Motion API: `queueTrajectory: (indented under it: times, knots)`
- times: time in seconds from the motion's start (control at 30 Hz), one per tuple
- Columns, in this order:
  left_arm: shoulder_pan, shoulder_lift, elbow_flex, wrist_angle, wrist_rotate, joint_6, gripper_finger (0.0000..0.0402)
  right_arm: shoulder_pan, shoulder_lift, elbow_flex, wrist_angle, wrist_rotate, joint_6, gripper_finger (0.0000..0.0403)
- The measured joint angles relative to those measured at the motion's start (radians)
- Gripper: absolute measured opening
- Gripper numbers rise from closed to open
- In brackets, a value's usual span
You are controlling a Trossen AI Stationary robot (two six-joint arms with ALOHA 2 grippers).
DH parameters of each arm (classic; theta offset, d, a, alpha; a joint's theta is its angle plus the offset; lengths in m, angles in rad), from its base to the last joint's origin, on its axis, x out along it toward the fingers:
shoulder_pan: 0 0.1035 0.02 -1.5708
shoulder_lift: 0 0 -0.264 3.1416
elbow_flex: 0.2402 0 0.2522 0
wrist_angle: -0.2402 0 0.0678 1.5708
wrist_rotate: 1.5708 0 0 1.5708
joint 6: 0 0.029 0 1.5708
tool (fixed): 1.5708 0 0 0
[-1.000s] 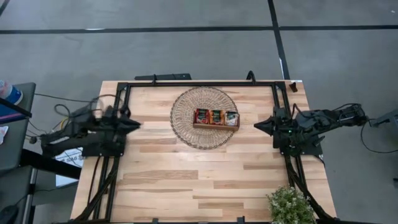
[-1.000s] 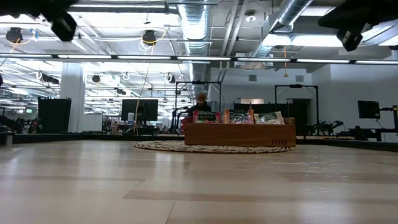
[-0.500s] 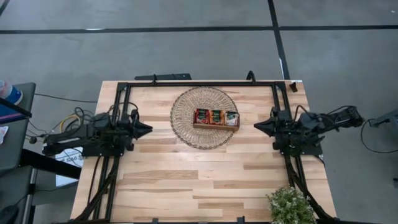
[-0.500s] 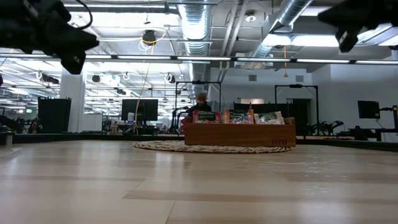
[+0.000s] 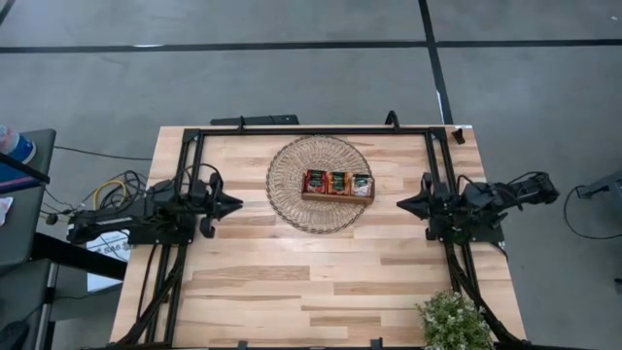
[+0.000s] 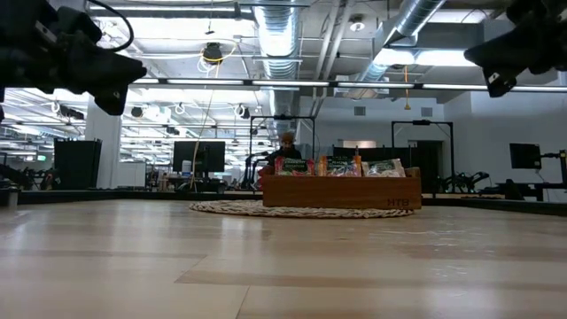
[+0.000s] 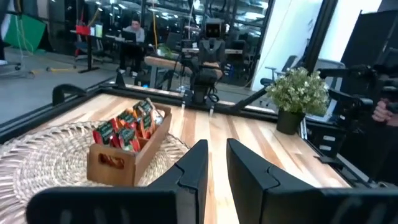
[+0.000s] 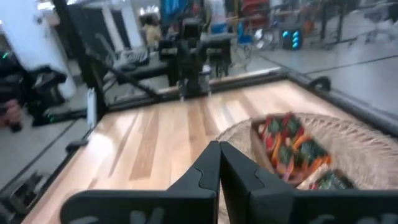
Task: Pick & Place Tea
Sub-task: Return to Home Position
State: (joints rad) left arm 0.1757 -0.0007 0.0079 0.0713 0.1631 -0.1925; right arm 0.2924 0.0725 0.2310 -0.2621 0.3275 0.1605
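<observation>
The fingers (image 7: pixel 198 163) of the left gripper (image 5: pixel 236 203) stand a narrow slit apart with nothing between them. Those of the right gripper (image 5: pixel 400 204) are pressed together (image 8: pixel 210 163), also holding nothing. Both grippers hang above the bench (image 5: pixel 292 282), clear of its surface, each near its own side edge and pointing inward at the other. In the low view they show only as dark shapes high in the upper corners. Between them, well apart from either, lies a round woven mat (image 5: pixel 288 163), and a brown wooden tray (image 5: pixel 336 197) sits on the mat. The tea (image 5: pixel 337 182) is all in this tray, the sachets standing on edge in its three compartments. Red-orange ones fill the compartment on the left arm's side, darker orange and greenish ones the middle, and pale ones the compartment on the right arm's side. A small potted plant (image 5: pixel 452 321) stands at a bench corner on the right arm's side.
</observation>
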Motion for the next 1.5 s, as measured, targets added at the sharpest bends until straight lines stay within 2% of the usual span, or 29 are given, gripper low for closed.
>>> queueTrajectory:
  times: [0.23,0.33,0.57,0.83,1.13,1.5]
  knots:
    - [0.0,0.0,-0.003,-0.001,0.019,0.025,0.005,0.0,-0.056,0.0,-0.045,-0.015,-0.124,0.0]
    - [0.0,0.0,-0.003,0.008,0.02,0.024,0.005,0.0,-0.071,-0.027,-0.012,-0.015,-0.149,0.0]
    - [0.0,0.0,-0.004,0.044,0.027,0.023,0.005,0.0,-0.068,-0.161,0.119,-0.02,-0.082,0.0]
    - [0.0,0.0,-0.005,0.028,0.003,0.024,0.005,0.0,-0.066,-0.166,0.135,-0.041,-0.143,0.0]
    - [0.0,0.0,-0.005,-0.012,-0.05,-0.091,0.005,0.0,-0.066,-0.166,0.135,-0.041,-0.074,0.0]
    - [0.0,0.0,-0.005,-0.02,-0.053,-0.089,0.005,0.0,-0.066,-0.166,0.135,-0.039,-0.081,0.0]
